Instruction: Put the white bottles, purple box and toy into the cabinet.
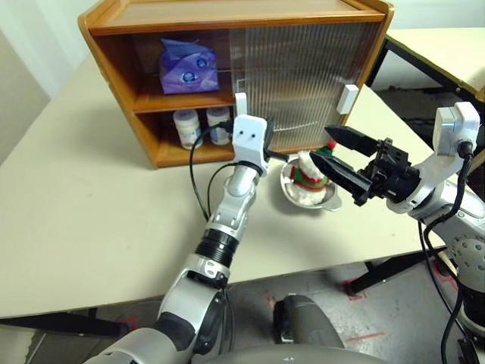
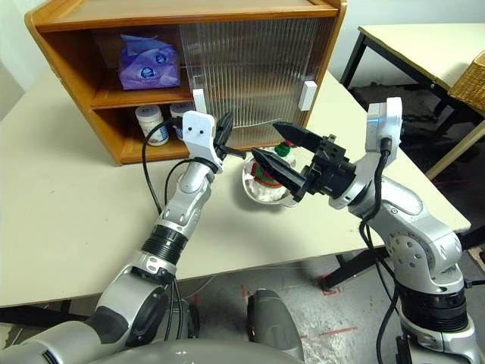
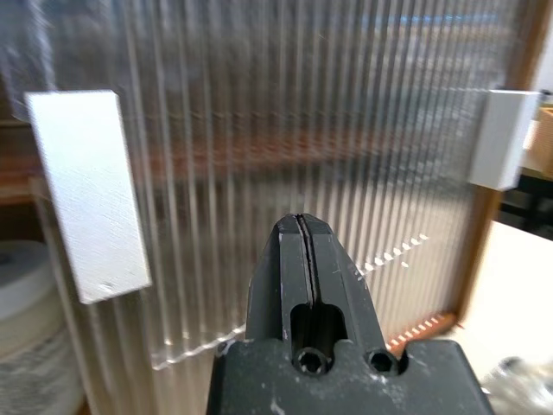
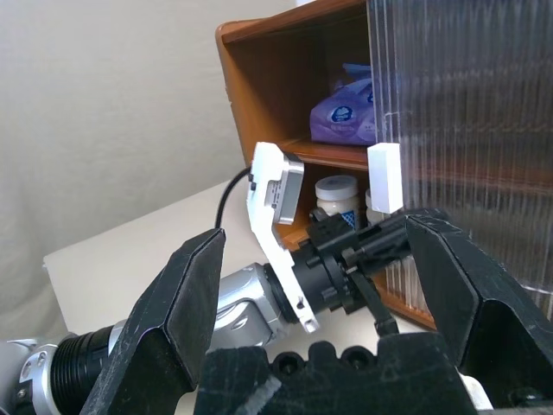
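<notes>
The wooden cabinet (image 1: 114,61) stands at the back of the table, its left half uncovered. On the upper shelf lies the purple box (image 1: 187,67). Two white bottles (image 1: 186,127) (image 1: 218,123) stand side by side on the lower shelf. The toy (image 1: 307,171), a white bear in a striped sweater, sits in a steel bowl (image 1: 333,201) on the table in front of the cabinet. My left gripper (image 3: 298,226) is shut and empty, close to the ribbed door (image 3: 346,130) beside its white handle (image 3: 86,194). My right gripper (image 1: 321,145) hangs open just right of the toy, holding nothing.
The ribbed sliding door covers the cabinet's right half, with a second white handle (image 1: 348,98) near its right edge. Another table (image 1: 439,45) stands at the back right with a wicker basket (image 2: 470,83) on it. A black cable (image 1: 198,189) loops off my left wrist.
</notes>
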